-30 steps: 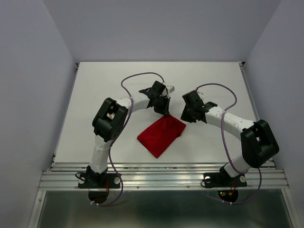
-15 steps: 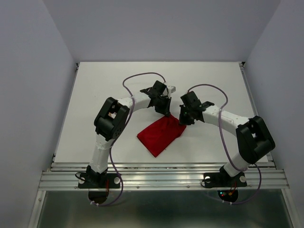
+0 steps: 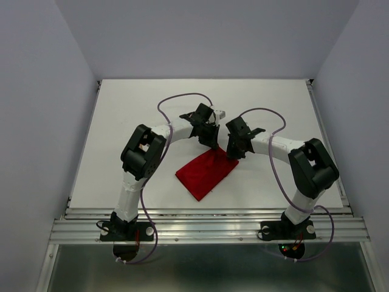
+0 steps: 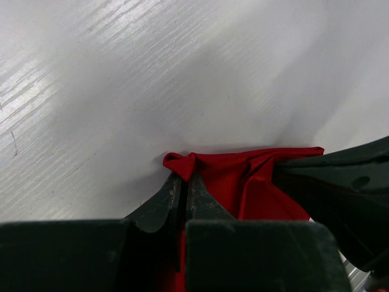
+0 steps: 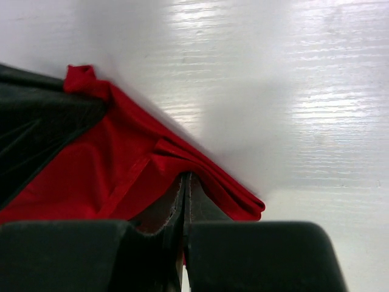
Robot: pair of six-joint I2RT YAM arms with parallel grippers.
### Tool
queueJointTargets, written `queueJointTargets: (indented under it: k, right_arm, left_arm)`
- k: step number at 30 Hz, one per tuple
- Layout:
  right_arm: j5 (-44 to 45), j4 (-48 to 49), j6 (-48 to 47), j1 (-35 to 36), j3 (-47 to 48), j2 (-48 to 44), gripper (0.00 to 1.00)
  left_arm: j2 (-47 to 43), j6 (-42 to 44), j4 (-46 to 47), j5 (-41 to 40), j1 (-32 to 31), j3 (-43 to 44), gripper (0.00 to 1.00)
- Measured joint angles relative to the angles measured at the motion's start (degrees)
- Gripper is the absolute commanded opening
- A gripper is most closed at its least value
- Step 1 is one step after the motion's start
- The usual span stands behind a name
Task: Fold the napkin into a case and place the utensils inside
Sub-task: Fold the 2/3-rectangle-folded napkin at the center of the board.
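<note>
Finding 1, position. The napkin [image 3: 205,175] lies folded into a broad rectangle at the middle of the table [image 3: 140,109]. In the top view its long axis runs from 7 o'clock to 1 o'clock. It is a flat rectangle rather than a finished case.

Finding 2, grip. Both my grippers sit at the 1 o'clock end. My left gripper [image 3: 215,146] is clamped on the 12 o'clock corner, where a small tuft of red cloth bunches past the fingertips. My right gripper [image 3: 232,153] is pinched tight on the same short edge towards its 3 o'clock corner. The two are just beside each other.

Finding 3, method. I judge the step in hand to be another fold. Both corners should rise together and level, with the edge between them taut. They should then travel towards 7 o'clock and come down square on the near end. Uneven lift would likely skew the rectangle or pull its layers apart.

Finding 4, not verifiable.
- The utensils appear in no view.
- I cannot tell how many layers each pinch holds.
- The wrist views cut off the napkin's 7 o'clock end.
- From above, the wrists cover the fingertips and the gripped edge.
</note>
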Motion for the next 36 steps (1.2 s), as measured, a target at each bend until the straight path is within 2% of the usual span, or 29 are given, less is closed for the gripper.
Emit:
queueJointTargets:
  k: [9, 19, 36]
  right_arm:
    - [3.32, 0.46, 5.11, 0.0, 0.79, 1.79, 0.01]
    - [3.72, 0.46, 6.45, 0.0, 0.79, 1.84, 0.01]
    - [4.0, 1.49, 8.98, 0.0, 0.59, 1.88, 0.01]
  left_arm:
    - [0.0, 0.22, -0.39, -0.37, -0.2, 0.33, 0.0]
    - [-0.07, -0.7, -0.44, -0.37, -0.2, 0.33, 0.0]
    - [-4.13, -8.11, -0.68, 3.04, -0.28, 0.31, 0.0]
